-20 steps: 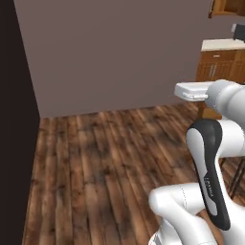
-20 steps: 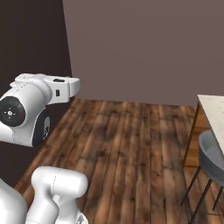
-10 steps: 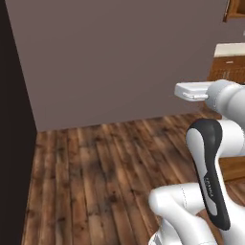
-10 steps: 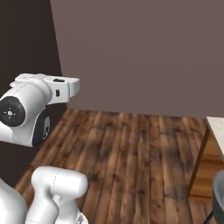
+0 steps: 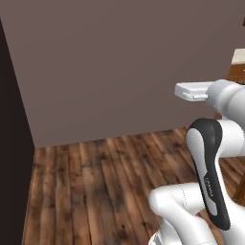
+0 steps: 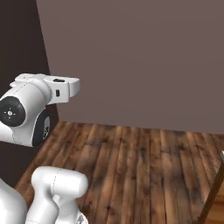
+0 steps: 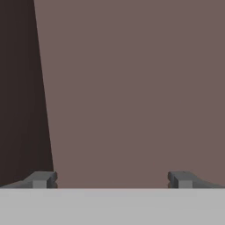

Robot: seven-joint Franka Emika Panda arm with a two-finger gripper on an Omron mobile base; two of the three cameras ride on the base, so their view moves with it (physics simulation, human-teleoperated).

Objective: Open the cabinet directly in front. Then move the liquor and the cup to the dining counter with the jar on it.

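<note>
My gripper (image 7: pixel 112 179) is open with nothing between its fingers (image 7: pixel 41 179), and it faces a plain mauve wall (image 7: pixel 132 88). The white arm (image 5: pixel 210 162) is folded up high over the base, with its hand (image 5: pixel 194 90) level. In the right base view the hand (image 6: pixel 61 86) points at the same wall. The cabinet, the liquor, the cup, the dining counter and the jar are out of view.
A dark wall (image 5: pixel 12 158) meets the mauve wall (image 5: pixel 119 72) at a corner on the left. Dark wood flooring (image 6: pixel 144 166) runs ahead. A bit of wooden furniture with a pale top (image 5: pixel 238 64) shows far right. A wooden edge (image 6: pixel 213 199) rises at lower right.
The whole picture has spread outward, so the base and its cameras have moved forward. The wooden cabinets, the pale counter and the stool have mostly left the frames. The gripper stays open.
</note>
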